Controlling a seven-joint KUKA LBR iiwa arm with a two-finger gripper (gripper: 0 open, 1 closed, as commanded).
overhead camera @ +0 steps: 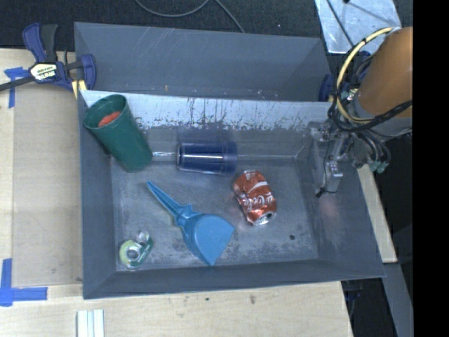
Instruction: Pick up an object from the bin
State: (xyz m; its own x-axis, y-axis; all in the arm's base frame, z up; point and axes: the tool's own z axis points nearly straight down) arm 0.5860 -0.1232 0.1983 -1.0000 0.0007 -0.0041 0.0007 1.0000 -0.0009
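Along the right side of the grey metal bin (210,62), the gripper (327,184) hangs low over bare floor close to the right wall, with nothing between it and the things to its left. Whether it is parted or closed cannot be told, and nothing shows in its grasp.

A dark green plastic cup (119,135) leans in the back left corner, mouth up. A blue plastic scoop (200,230) lies flat near the front, its thin handle pointing back and left. A clear blue tumbler (207,157) lies on its side by the back wall. The crushed red soda can (255,198) is the thing nearest the gripper, left of it and apart. A small roll of tape (135,251) sits in the front left corner.
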